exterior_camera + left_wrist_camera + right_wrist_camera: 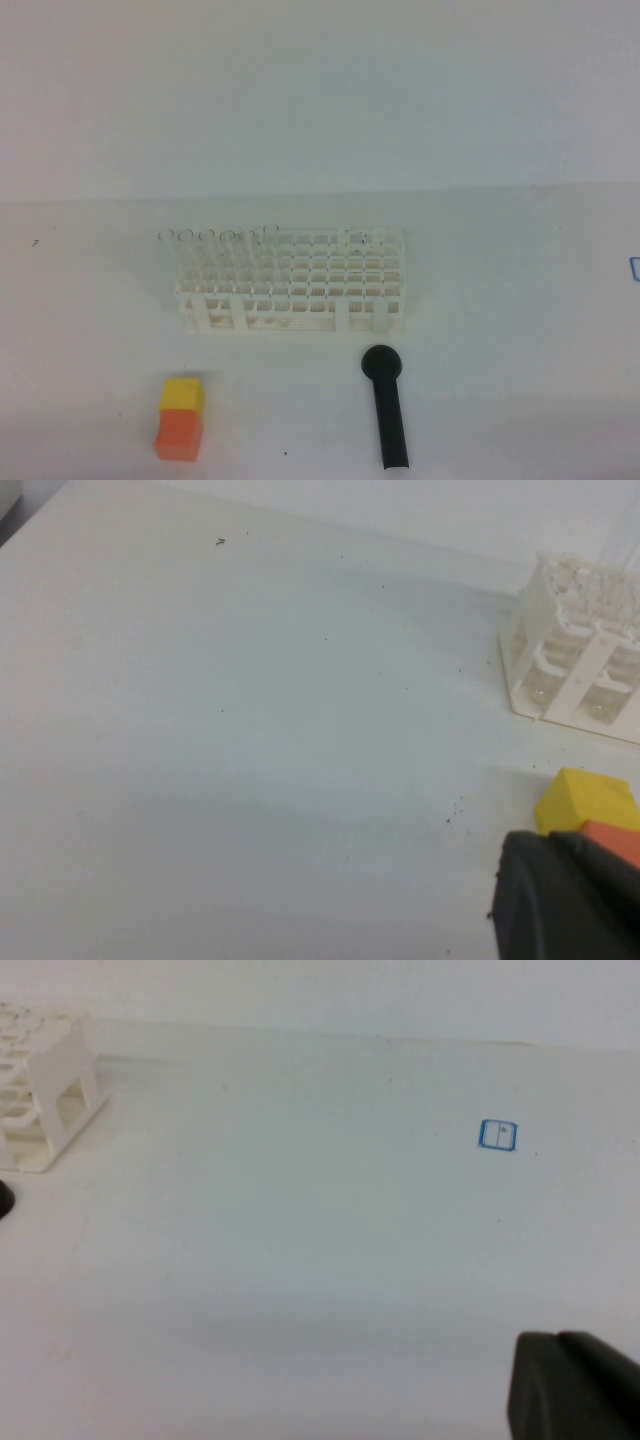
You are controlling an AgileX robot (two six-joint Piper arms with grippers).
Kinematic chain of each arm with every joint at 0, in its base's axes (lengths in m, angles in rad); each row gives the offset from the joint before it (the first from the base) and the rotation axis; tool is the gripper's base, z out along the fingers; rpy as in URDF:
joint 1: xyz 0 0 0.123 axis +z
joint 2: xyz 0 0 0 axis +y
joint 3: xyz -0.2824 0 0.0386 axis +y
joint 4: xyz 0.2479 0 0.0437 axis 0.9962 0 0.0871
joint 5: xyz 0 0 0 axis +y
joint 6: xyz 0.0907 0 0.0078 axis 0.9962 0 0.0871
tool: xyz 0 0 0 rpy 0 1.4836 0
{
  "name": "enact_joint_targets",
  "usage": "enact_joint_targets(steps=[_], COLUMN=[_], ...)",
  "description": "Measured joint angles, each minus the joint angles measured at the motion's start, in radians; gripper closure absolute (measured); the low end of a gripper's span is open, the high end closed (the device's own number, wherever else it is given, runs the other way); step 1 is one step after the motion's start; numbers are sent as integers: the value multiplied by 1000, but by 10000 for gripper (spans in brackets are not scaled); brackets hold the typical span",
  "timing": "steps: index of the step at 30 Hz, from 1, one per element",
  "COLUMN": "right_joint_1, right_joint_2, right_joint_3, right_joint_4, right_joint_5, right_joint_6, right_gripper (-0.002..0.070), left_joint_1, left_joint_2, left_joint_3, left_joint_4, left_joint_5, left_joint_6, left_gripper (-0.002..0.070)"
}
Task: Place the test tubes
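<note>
High view: rack (345,318), tool (388,410); left end effector (565,895) nr block (181,418), right end effector (575,1385) apart, states unclear.

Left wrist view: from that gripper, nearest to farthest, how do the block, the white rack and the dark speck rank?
1. Yellow-and-orange block, right beside the left gripper.
2. White rack, beyond the block.
3. Dark speck, far across the table.
Right gripper: over the table near a blue sticker.

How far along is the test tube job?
Several clear tubes already stand at the white rack's left end. No tube shows at either arm: the left end effector is by the yellow-orange block, the right end effector over bare table. No loose tubes show, so what's left is unclear.
</note>
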Motion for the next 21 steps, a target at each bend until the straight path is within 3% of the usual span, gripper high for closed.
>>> enact_joint_targets(steps=[21], right_joint_1=[0], right_joint_2=[0], right_joint_3=[-2], right_joint_4=[0], right_joint_5=[7], right_joint_6=[-17], right_gripper=[678], left_joint_1=[0], left_joint_2=[0], left_joint_3=[0], left_joint_4=[0], left_joint_5=[0], left_joint_6=[0], left_gripper=[676])
